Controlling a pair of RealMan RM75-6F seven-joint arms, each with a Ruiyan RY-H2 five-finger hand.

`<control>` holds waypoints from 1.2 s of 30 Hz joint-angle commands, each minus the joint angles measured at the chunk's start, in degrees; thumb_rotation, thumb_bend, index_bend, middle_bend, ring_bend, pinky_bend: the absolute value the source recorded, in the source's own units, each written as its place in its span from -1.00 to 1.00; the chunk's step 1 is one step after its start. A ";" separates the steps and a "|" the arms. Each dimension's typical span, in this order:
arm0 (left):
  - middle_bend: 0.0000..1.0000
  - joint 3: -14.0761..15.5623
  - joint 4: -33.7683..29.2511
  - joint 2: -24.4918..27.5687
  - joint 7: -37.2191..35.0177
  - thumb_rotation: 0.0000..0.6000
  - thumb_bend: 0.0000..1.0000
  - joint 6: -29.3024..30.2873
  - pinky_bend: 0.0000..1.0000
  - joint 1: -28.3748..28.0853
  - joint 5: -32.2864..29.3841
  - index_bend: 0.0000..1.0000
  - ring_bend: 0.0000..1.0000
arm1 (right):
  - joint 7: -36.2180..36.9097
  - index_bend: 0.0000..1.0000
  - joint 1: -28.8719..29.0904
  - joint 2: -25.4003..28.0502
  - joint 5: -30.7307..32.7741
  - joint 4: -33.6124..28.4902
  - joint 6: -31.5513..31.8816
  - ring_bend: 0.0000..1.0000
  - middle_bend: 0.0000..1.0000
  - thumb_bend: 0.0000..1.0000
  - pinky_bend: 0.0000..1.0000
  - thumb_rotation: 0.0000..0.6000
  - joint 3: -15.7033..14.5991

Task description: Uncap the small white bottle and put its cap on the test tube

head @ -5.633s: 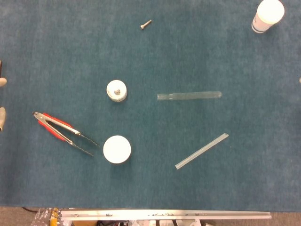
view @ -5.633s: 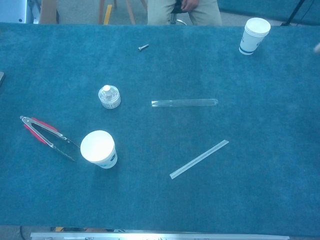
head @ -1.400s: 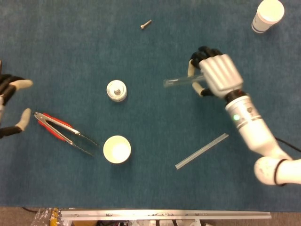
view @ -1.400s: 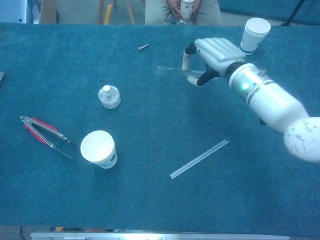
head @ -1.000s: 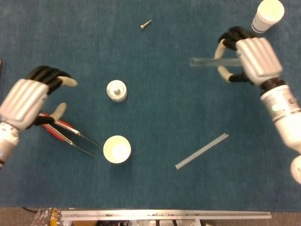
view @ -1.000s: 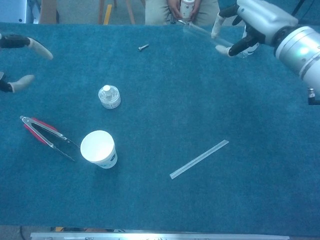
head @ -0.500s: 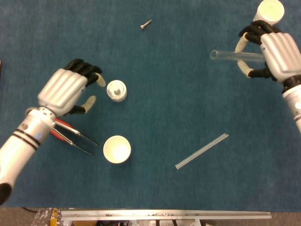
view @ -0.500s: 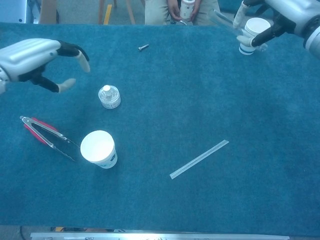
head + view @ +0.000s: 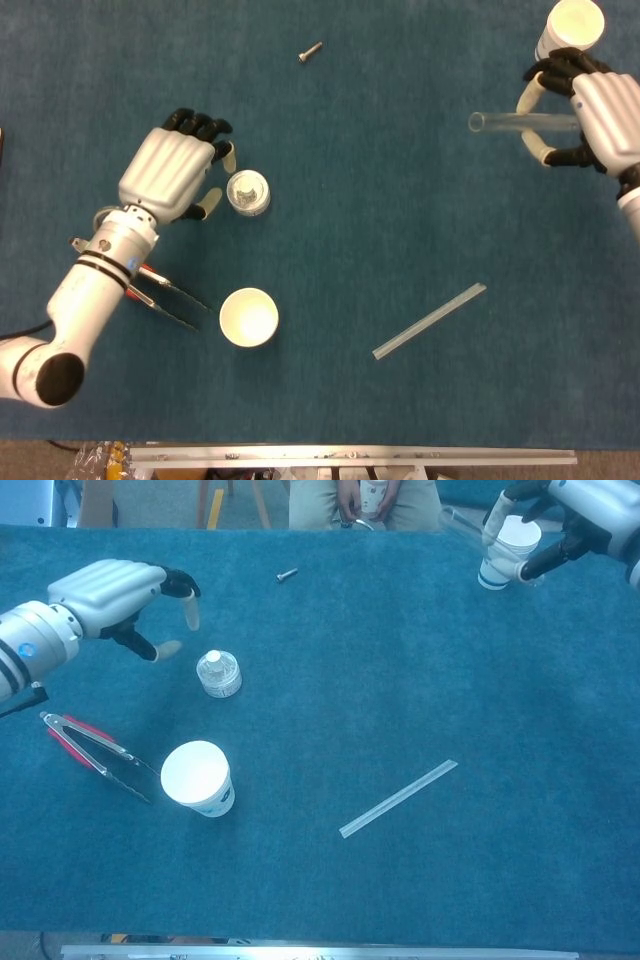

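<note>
At the far left of the blue table (image 9: 330,120), red-handled tongs (image 9: 85,742) lie partly under the left forearm in the head view, with a white paper cup (image 9: 248,317) to their right. The left hand (image 9: 172,178) hovers with fingers spread and lightly curled, holding nothing. The small white bottle (image 9: 247,191), upright with its cap on, sits just beside that hand at about 3 o'clock from it, between thumb and fingertips in the head view, though no contact shows. This hand is much the nearer one. A clear strip (image 9: 429,320) lies toward 5 o'clock from the bottle. Far right, the right hand (image 9: 600,125) pinches the test tube (image 9: 515,122) above the table, long axis running 9 to 3 o'clock, open mouth facing the bottle, well apart from it.
</note>
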 commanded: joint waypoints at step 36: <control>-0.65 1.76 6.27 -9.52 2.06 1.00 -0.33 1.87 -0.84 -4.80 -8.15 -0.21 -0.74 | 7.03 0.22 -1.89 1.65 -3.97 3.14 -1.25 -0.70 -0.34 -0.39 -0.54 1.00 -1.77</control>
